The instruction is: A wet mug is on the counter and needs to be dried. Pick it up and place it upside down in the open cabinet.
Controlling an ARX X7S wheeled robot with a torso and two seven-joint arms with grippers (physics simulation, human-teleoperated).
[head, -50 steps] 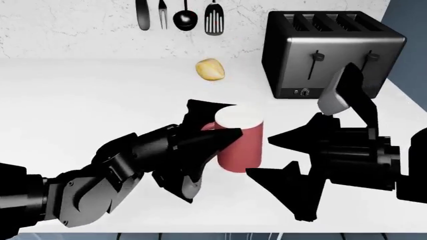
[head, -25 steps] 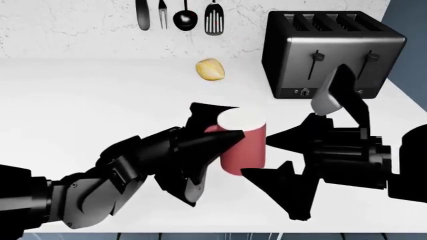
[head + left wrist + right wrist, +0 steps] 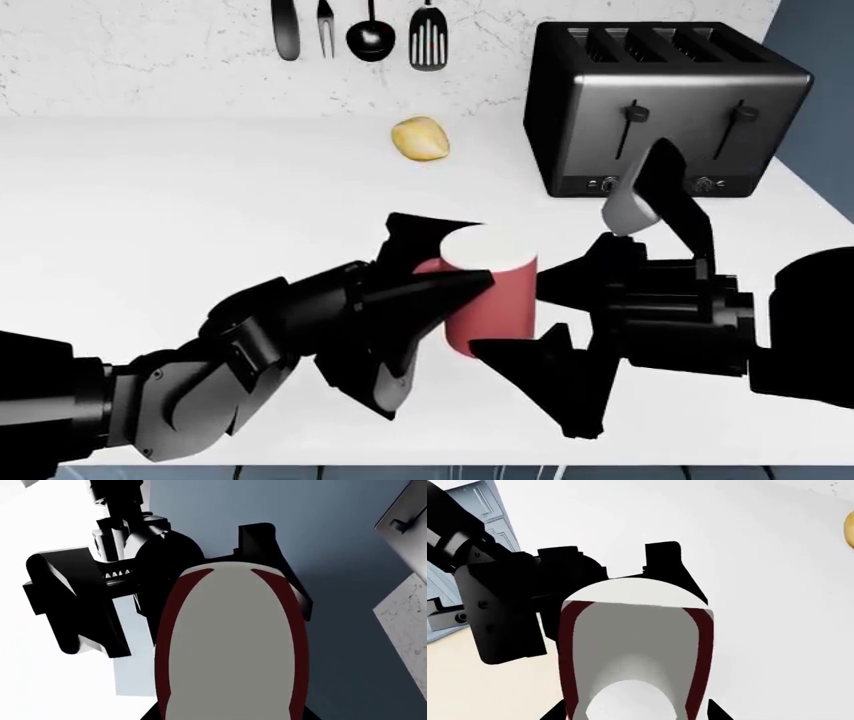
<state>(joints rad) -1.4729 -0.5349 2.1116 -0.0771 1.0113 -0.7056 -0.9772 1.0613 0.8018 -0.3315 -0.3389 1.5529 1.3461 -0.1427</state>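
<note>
The white counter (image 3: pixel 160 210) is occupied by a black toaster (image 3: pixel 661 105), with a yellow lump (image 3: pixel 420 139) left of it and the red mug (image 3: pixel 491 300) in front.

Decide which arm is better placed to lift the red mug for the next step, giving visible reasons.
Left, probably. The left tool has fingers on both sides of the red mug, which looks raised off the counter. The right tool is open around the mug, apparently not gripping it.

A rendered home kitchen, by all signs. Broad white worktop (image 3: pixel 160 200) against a pale speckled wall, with a black-and-steel four-slot toaster (image 3: pixel 661 105) standing at the back right. Dark cooking utensils (image 3: pixel 360 30) hanging in a row above, and a red mug (image 3: pixel 494 300) out front.
</note>
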